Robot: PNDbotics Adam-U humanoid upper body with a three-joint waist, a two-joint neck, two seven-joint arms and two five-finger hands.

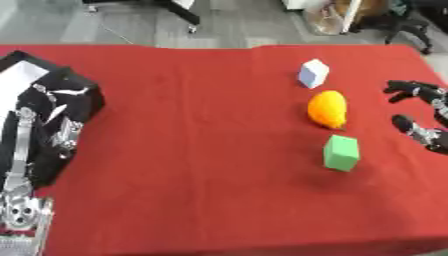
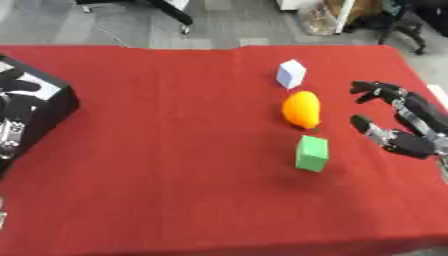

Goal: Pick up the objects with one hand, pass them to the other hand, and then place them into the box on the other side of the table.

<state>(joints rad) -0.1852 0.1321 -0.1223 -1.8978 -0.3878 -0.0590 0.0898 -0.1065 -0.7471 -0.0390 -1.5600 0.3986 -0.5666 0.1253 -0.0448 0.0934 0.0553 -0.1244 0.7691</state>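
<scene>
Three objects stand in a line on the red cloth at the right: a pale blue-white cube (image 1: pixel 313 73) farthest back, an orange fruit-shaped thing (image 1: pixel 328 109) in the middle, and a green cube (image 1: pixel 341 152) nearest me. My right hand (image 2: pixel 411 122) hovers open just right of the orange thing, fingers spread towards it, touching nothing. A black box (image 1: pixel 74 97) with a white inside sits at the table's left edge. My left arm (image 1: pixel 19 165) rises from the lower left corner over that box, and its hand (image 1: pixel 59 131) blends into the dark box.
The red cloth (image 1: pixel 192 150) covers the whole table, with a wide bare stretch between the box and the three objects. Beyond the far edge is grey floor with chair legs and bags.
</scene>
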